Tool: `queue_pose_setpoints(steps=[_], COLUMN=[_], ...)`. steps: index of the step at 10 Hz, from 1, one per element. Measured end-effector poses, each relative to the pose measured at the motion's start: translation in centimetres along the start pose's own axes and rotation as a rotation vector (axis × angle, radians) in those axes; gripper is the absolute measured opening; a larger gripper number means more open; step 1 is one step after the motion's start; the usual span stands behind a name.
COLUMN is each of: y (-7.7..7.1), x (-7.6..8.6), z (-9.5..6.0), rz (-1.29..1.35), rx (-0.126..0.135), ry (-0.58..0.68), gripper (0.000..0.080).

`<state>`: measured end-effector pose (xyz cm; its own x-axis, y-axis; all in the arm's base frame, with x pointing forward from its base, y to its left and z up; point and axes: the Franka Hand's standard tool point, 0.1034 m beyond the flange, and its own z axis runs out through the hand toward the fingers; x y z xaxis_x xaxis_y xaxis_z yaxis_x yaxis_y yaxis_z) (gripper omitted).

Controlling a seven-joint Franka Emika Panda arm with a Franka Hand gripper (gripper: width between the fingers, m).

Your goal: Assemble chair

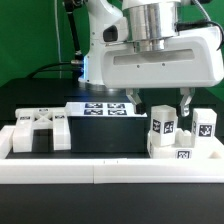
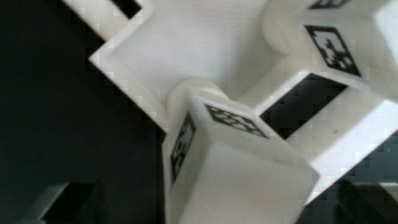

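Observation:
The chair's matte white tagged parts lie in two groups. An upright block (image 1: 163, 125) stands at the exterior view's right with a second tagged block (image 1: 203, 125) beside it and a low piece (image 1: 185, 151) in front. A flat cross-braced part (image 1: 36, 131) lies at the left. My gripper (image 1: 160, 103) hangs open over the upright block, with one finger on each side of its top. In the wrist view this block (image 2: 231, 165) fills the space between the dark fingers (image 2: 68, 205) of my gripper (image 2: 215, 205). I cannot see either finger touching it.
The marker board (image 1: 105, 109) lies flat between the two groups of parts. A plain white border rail (image 1: 110, 176) runs along the front edge. The arm's large white body (image 1: 150, 55) hangs over the right half of the scene.

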<state>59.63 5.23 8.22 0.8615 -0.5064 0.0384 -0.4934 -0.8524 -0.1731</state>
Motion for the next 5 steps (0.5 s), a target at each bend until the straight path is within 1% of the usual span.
queue_pose_setpoints(steps=[3, 5], y=[-0.08, -0.28], x=[0.12, 0.02], z=[-0.08, -0.07], rz=[-0.281, -0.460], rx=[-0.002, -0.017], ry=[0.001, 0.003], gripper=[0.0649, 0.0649])
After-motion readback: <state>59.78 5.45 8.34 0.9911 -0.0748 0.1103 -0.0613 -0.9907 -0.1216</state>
